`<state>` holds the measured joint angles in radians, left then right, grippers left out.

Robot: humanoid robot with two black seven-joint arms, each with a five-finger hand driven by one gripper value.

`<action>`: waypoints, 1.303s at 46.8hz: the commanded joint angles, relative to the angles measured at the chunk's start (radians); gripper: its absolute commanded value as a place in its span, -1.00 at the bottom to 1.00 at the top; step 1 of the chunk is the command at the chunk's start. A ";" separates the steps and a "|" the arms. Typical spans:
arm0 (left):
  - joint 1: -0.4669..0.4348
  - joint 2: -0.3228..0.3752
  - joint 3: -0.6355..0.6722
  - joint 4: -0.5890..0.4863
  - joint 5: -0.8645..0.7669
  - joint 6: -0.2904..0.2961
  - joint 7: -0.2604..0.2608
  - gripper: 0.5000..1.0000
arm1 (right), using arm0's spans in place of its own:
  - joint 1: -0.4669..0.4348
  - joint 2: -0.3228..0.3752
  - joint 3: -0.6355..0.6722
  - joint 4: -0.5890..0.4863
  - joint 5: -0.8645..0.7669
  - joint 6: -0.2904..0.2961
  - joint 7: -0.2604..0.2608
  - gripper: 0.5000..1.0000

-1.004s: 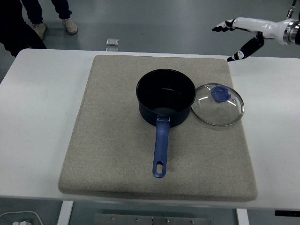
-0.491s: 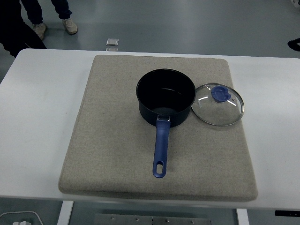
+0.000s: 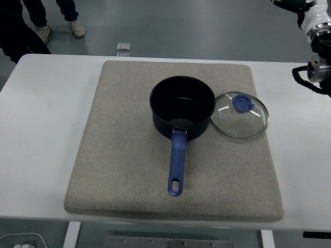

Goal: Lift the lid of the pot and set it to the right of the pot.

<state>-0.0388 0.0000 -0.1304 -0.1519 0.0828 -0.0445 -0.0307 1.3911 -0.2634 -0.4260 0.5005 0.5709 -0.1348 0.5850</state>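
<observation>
Overhead, at the white table:
Right arm (image 3: pixel 315 46): only a white and black section with a metal joint shows at the upper right edge, raised over the table's far right side, well apart from the pot lid.
Right hand: partly out of frame, so whether its fingers are spread or curled cannot be told.
Left arm: out of view.
Pot lid (image 3: pixel 240 115): a round glass lid with a metal rim and a blue knob (image 3: pixel 241 103), lying flat just right of the pot, its rim touching or nearly touching the pot's wall; which of the two cannot be told.
Pot (image 3: pixel 182 107): a dark, uncovered saucepan standing upright left of the lid, its inside bare.
Pot handle (image 3: pixel 177 164): blue, running from the pot toward the table's near edge, with a hanging hole near its tip.
Mat (image 3: pixel 119 150): a grey felt pad under both the pot and the lid; the lid lies close to the mat's right edge.
Table (image 3: pixel 41 134): white, showing on both sides of the mat.
Floor beyond the table: a small silver object (image 3: pixel 123 47) lies on the grey floor past the far edge, up and left of the pot.
Person (image 3: pixel 36 20): dark trousers and light shoes stand at the top left corner, far from the pot.
</observation>
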 commanded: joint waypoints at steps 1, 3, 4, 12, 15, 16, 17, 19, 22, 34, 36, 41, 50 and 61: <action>0.000 0.000 0.000 0.000 0.000 0.000 0.000 1.00 | -0.014 0.007 0.007 0.012 0.056 0.004 -0.030 0.66; 0.000 0.000 0.000 0.000 0.000 0.000 0.000 1.00 | -0.029 0.016 0.010 0.027 0.093 0.004 -0.059 0.66; -0.001 0.000 0.000 0.000 0.000 0.000 0.000 1.00 | -0.037 0.021 0.012 0.033 0.110 0.004 -0.073 0.66; 0.000 0.000 0.000 0.000 0.000 0.000 0.000 1.00 | -0.084 0.039 0.030 0.073 0.227 0.011 -0.134 0.67; 0.000 0.000 0.000 0.000 0.000 0.000 0.000 1.00 | -0.093 0.047 0.030 0.090 0.228 0.012 -0.154 0.69; 0.000 0.000 0.000 0.000 0.000 0.000 0.000 1.00 | -0.095 0.047 0.030 0.093 0.228 0.012 -0.157 0.69; 0.000 0.000 0.000 0.000 0.000 0.000 0.000 1.00 | -0.096 0.047 0.029 0.095 0.228 0.012 -0.160 0.69; 0.000 0.000 0.000 0.000 0.000 0.000 0.000 1.00 | -0.096 0.047 0.030 0.096 0.228 0.014 -0.163 0.69; 0.000 0.000 0.000 0.000 0.000 0.000 0.000 1.00 | -0.096 0.047 0.032 0.096 0.233 0.020 -0.163 0.69; 0.000 0.000 0.000 0.000 0.000 0.000 0.000 1.00 | -0.093 0.043 0.058 0.087 0.238 0.043 -0.157 0.69; -0.001 0.000 0.000 0.000 0.000 0.000 0.000 1.00 | -0.095 0.043 0.070 0.084 0.238 0.043 -0.157 0.69; 0.000 0.000 0.000 0.000 0.000 0.000 0.000 1.00 | -0.098 0.041 0.111 0.079 0.256 0.043 -0.157 0.69; 0.000 0.000 0.000 0.000 0.000 0.000 0.000 1.00 | -0.099 0.042 0.119 0.073 0.311 0.046 -0.160 0.69; 0.000 0.000 0.000 0.000 0.000 0.000 0.000 1.00 | -0.127 0.047 0.124 0.073 0.320 0.043 -0.159 0.69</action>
<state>-0.0385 0.0000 -0.1304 -0.1519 0.0829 -0.0445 -0.0306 1.2700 -0.2176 -0.3032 0.5736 0.8908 -0.0909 0.4256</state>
